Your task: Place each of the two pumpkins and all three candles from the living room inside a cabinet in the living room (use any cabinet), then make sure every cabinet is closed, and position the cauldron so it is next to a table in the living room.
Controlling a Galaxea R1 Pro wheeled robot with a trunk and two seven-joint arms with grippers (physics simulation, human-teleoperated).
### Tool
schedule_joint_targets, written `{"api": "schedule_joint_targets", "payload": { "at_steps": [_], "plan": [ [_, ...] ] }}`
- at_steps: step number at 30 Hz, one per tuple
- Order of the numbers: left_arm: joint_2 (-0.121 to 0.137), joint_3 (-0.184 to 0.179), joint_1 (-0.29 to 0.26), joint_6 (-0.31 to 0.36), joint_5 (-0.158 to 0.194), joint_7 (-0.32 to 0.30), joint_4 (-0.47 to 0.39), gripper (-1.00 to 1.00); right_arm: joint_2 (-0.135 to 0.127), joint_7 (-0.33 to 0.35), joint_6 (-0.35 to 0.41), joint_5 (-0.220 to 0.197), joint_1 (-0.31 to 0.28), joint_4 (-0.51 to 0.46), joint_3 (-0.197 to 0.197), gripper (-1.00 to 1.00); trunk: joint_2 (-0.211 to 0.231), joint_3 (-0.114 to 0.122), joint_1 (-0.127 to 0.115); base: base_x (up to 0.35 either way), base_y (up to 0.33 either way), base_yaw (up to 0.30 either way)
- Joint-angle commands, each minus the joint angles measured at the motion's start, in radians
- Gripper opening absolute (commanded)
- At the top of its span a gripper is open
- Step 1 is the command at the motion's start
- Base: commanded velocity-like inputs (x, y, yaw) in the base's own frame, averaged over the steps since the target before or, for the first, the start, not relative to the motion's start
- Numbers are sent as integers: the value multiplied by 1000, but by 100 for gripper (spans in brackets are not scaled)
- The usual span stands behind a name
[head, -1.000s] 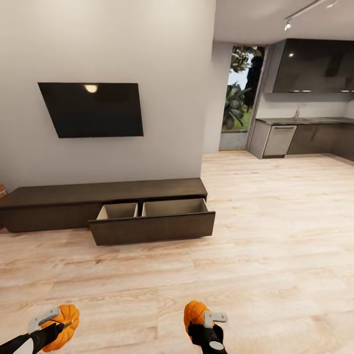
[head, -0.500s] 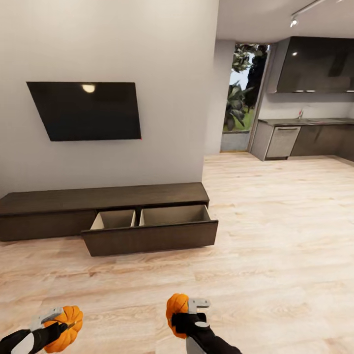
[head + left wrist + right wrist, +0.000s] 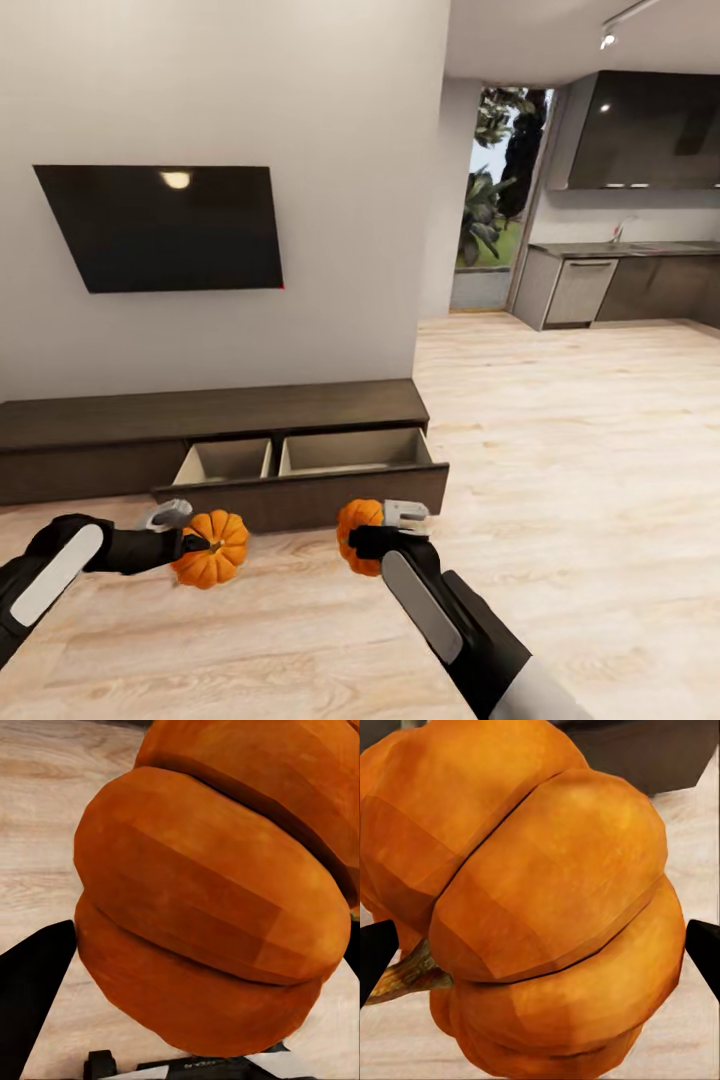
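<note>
Both tools were clamped on pumpkins: the left tool [image 3: 190, 535] gripped the left pumpkin [image 3: 211, 549], the right tool [image 3: 385, 525] gripped the right pumpkin [image 3: 360, 536]. They were held above the wooden floor [image 3: 560, 480], just in front of the cabinet [image 3: 210, 425], whose drawer [image 3: 300, 470] stood pulled out, showing two tan compartments. A dark screen [image 3: 160, 228] hung on the wall above
</note>
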Motion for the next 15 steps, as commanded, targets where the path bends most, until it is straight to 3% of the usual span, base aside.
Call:
{"api": "schedule_joint_targets", "payload": {
  "at_steps": [1, 4, 8, 15],
  "plan": [
    [0, 13, -1, 6, 3, 1, -12, -100, -1, -11, 10, -11, -24, 3, 0, -100, -1, -1, 1, 318, -25, 0],
    [-3, 30, 0, 9, 2, 30, -21, -100, -2, -13, 14, -11, -55, 15, -2, -100, -1, -1, 1, 322, -53, 0],
    [-38, 36, 0, -3, 2, 95, -18, -100, -3, -15, 15, -8, -64, 41, -1, -100, -1, -1, 1, 323, -74, 0],
    [-66, 36, 1, -10, 0, 183, -30, -100, -2, -14, 48, -7, -66, 44, -4, -100, -1, -1, 1, 310, -89, 0]
  ]
}}
